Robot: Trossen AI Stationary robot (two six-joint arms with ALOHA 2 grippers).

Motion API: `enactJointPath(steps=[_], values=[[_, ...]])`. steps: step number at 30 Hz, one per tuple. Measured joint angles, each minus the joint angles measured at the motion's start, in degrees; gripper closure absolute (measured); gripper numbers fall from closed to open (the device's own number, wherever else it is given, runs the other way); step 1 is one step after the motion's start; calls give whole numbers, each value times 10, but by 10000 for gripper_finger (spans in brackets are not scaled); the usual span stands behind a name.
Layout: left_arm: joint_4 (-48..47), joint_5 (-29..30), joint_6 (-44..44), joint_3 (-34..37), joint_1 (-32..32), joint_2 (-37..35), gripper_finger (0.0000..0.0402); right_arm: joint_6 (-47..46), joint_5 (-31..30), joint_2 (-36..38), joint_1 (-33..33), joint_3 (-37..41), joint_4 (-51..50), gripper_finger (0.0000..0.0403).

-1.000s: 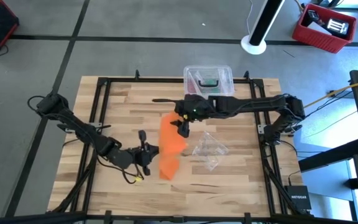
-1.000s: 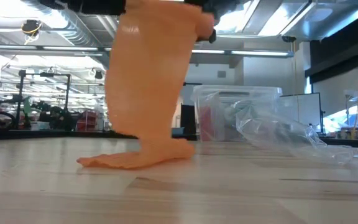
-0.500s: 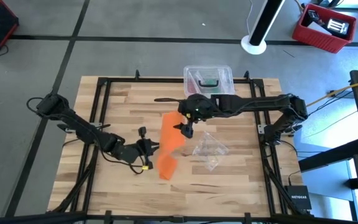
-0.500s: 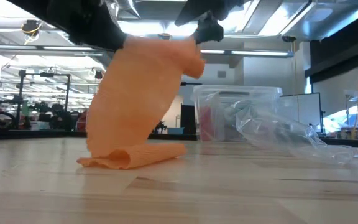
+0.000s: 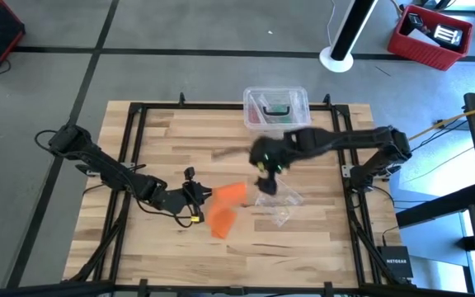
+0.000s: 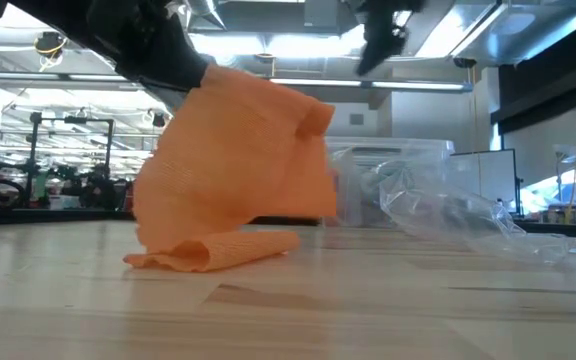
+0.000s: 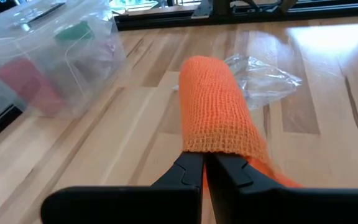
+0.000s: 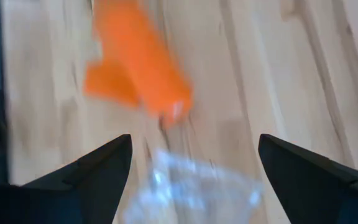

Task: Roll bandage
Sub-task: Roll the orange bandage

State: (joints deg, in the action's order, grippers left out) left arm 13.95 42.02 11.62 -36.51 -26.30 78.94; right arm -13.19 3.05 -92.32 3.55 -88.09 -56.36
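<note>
Bright orange stretchy fabric bandage point(image 5: 223, 208) hangs down to mid-table point(image 5: 163, 140), one end pinched in the left gripper point(image 7: 204, 163); the right gripper point(image 5: 267, 175) hovers nearby, fingers spread wide, empty.

I find one legible marking: the word NETGEAR, printed in pale letters on a small dark box point(image 5: 396, 266) lying on the table's near right corner, seen from the high camera. The red crate beyond the far right corner holds white items with marks too small for me to read. No other text, label or number is legible from my wrist cameras or the low camera.
</note>
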Motion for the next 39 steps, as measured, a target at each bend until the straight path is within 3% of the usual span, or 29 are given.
enactJointPath(steps=[3,5,9,14,19,24,31,34,39], values=[[1,0,-3,0,0,0,401,0,-90,26,50,71,24,52],[5,0,-11,0,0,0,401,-14,-134,49,79,145,105,52],[6,1,-11,0,0,0,401,-21,-141,80,115,318,410,52],[8,7,-2,0,4,0,401,-39,-138,50,135,476,733,52],[43,15,-6,0,19,0,401,-76,-156,-2,133,513,874,52],[84,15,-34,0,30,0,401,-21,-176,-62,133,512,1002,58],[100,14,-43,-1,31,0,401,32,-219,-106,120,480,1033,129],[101,14,-43,-1,31,0,401,43,-209,-110,116,473,1028,168],[107,15,-44,0,30,0,401,39,-198,-93,122,474,935,215]])
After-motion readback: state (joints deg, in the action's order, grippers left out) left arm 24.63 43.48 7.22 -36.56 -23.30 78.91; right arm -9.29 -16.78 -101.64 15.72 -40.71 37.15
